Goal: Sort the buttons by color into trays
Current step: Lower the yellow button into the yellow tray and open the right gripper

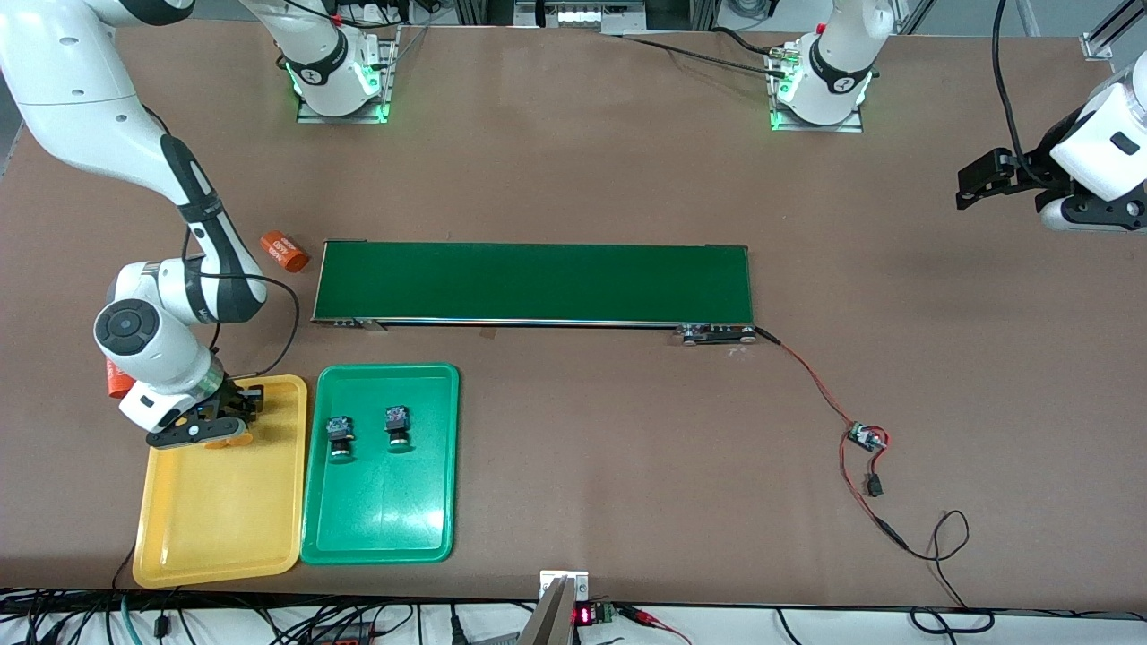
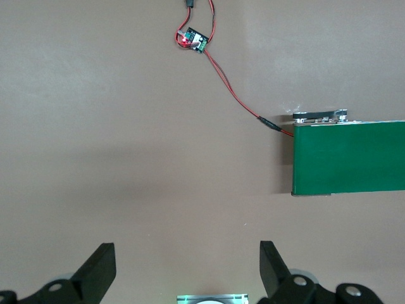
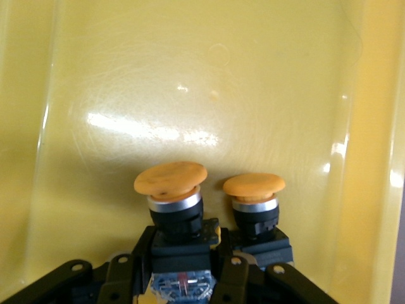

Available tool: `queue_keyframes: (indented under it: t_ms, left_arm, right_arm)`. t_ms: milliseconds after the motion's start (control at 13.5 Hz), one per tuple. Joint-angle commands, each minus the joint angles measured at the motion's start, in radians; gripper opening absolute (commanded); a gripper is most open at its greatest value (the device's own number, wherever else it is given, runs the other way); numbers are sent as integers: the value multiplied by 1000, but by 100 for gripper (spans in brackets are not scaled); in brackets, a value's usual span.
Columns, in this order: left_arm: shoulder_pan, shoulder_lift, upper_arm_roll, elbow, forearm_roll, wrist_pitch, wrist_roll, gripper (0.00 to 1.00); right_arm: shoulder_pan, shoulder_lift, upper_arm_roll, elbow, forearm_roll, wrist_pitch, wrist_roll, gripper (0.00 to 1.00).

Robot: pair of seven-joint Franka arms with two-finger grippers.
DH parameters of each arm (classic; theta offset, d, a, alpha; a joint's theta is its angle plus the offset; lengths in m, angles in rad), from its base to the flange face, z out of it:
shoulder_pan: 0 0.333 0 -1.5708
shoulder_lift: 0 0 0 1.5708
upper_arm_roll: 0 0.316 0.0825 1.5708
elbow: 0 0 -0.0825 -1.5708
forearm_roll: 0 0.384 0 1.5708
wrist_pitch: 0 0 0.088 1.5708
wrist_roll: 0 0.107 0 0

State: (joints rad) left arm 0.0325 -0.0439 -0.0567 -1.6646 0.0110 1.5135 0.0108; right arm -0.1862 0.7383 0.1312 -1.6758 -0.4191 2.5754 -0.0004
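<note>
Nearby, orange cylinder [image 1: 284, 252] beside conveyor belt [image 1: 534, 282], circuit board [image 1: 866, 437].

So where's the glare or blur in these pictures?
Right wrist view: bright streaks of glare on the yellow tray, and the end effector's fingers are soft at close range. Front view: sheen on the green tray, green glow at both arm bases. Left wrist view: evenly lit, with a soft shadow on the table.

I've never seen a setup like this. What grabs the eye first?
The right gripper, low in the yellow tray, is shut on an orange button, with a second orange button beside it. Two green buttons lie in the green tray. The left gripper waits open over bare table.
</note>
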Motion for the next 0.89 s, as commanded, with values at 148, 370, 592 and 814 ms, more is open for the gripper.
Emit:
queue_keyframes:
  t_ms: [148, 370, 592, 814]
  left_arm:
    - [-5, -2, -3, 17, 23, -22, 5, 100]
    - [-5, -2, -5, 17, 23, -22, 5, 100]
    - [-5, -4, -5, 17, 23, -32, 5, 100]
    - [-5, -4, -6, 19, 23, -35, 3, 100]
  right_arm:
    - [2, 3, 15, 22, -3, -4, 6, 90]
    - [5, -7, 21, 22, -1, -11, 3, 100]
    - [10, -39, 30, 21, 23, -61, 3, 100]
    - [8, -123, 73, 22, 81, -237, 5, 100]
